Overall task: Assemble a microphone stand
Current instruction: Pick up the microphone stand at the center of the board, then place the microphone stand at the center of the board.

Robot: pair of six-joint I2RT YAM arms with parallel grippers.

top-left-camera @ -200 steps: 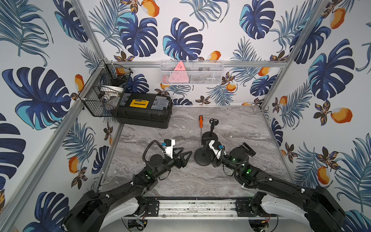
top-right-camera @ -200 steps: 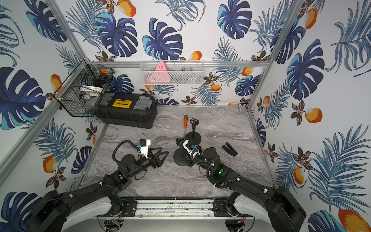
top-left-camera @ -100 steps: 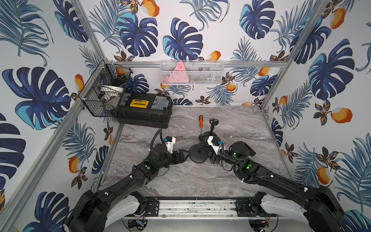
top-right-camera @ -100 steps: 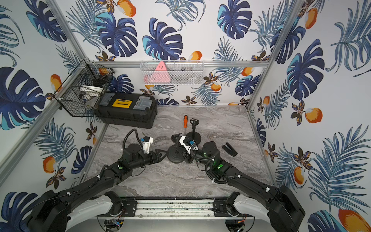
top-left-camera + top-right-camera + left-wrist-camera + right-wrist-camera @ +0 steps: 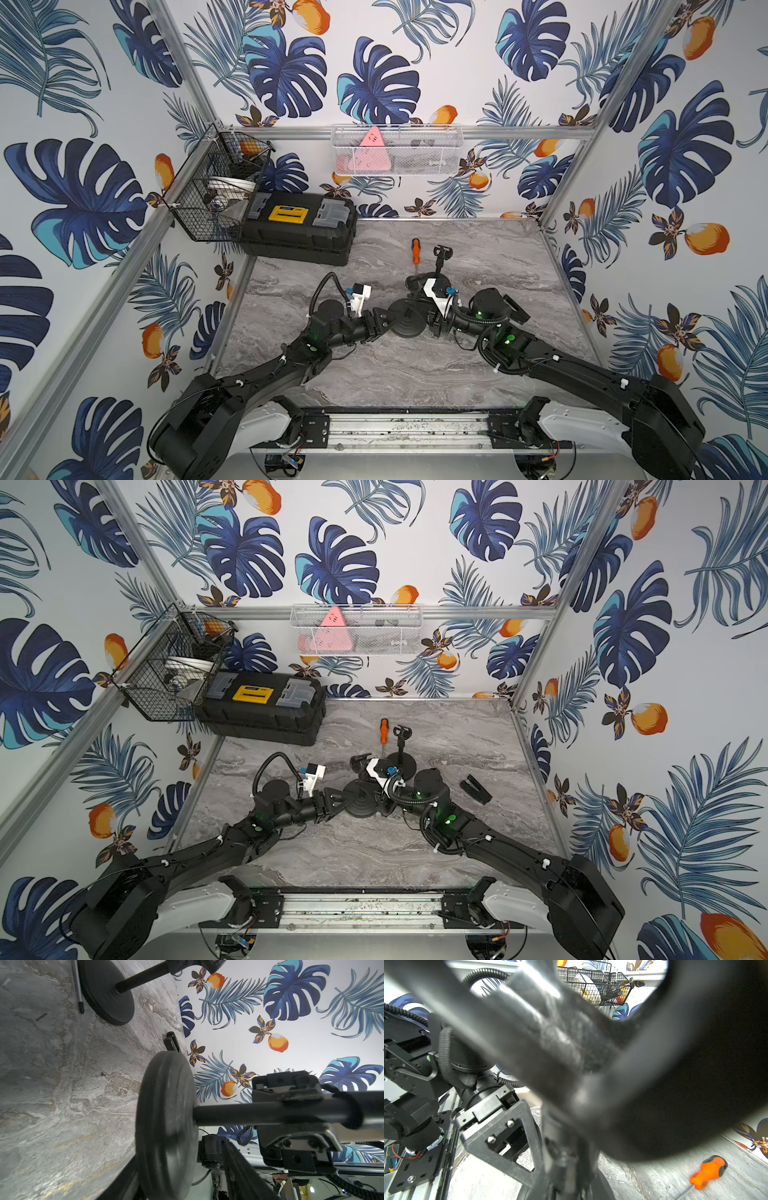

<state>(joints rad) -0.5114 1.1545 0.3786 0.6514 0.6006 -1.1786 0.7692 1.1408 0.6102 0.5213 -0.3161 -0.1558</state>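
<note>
The microphone stand has a round black base (image 5: pixel 407 322), flat like a thick plate with a dull, slightly rough skin. A smooth black pole (image 5: pixel 239 1113) sticks straight up from its middle. It sits just in front of a second black stand (image 5: pixel 400 750), which has its own round foot and a little clip on top. The left fingers (image 5: pixel 291 1086) are blocky black metal with small screws. They sit at the rim of the base, but I cannot tell if they squeeze it. The right fingers (image 5: pixel 236 1163) are pinching the pole. An orange-handled screwdriver (image 5: pixel 415 251) with a thin shiny shaft lies just beside the second stand. A small black clip (image 5: pixel 476 789) lies near that stand on its other side. Well behind it is a boxy black toolbox (image 5: pixel 299 232) with a yellow patch. The grey surface (image 5: pixel 374 374) has wavy lines like marble. In the right wrist view the top of the stand is so close that it blurs and hides most things.
</note>
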